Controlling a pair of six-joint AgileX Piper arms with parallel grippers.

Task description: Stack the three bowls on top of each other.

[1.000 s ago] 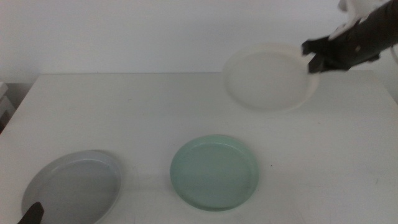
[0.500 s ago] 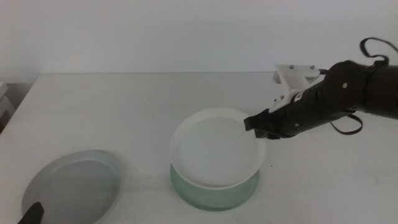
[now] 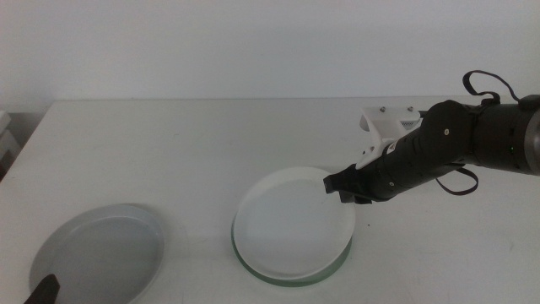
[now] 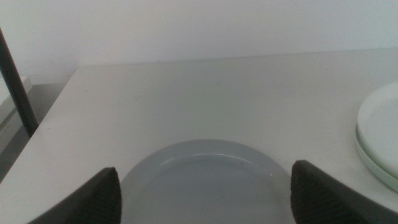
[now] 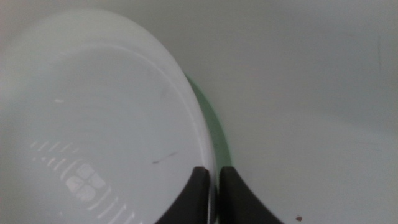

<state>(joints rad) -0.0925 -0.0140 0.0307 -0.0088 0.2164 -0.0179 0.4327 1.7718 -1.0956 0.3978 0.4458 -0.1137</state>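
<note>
The white bowl (image 3: 287,219) rests tilted in the pale mint green bowl (image 3: 291,276), of which only the near rim shows. My right gripper (image 3: 342,187) reaches in from the right and is shut on the white bowl's right rim. The right wrist view shows its jaws pinching that rim (image 5: 216,183), with the white bowl (image 5: 93,118) on one side and a sliver of the green bowl (image 5: 211,121) on the other. The grey bowl (image 3: 99,253) sits at the front left. My left gripper (image 3: 44,290) waits open beside it, its jaws spread wide.
The white table (image 3: 169,143) runs back to a pale wall. Its left edge (image 4: 43,130) drops off near the grey bowl. In the left wrist view the stacked white bowl (image 4: 380,121) shows at the picture's side.
The right gripper carried the white bowl from the far right down and left over the green bowl. It has now sunk lower into it, hiding most of the green.
</note>
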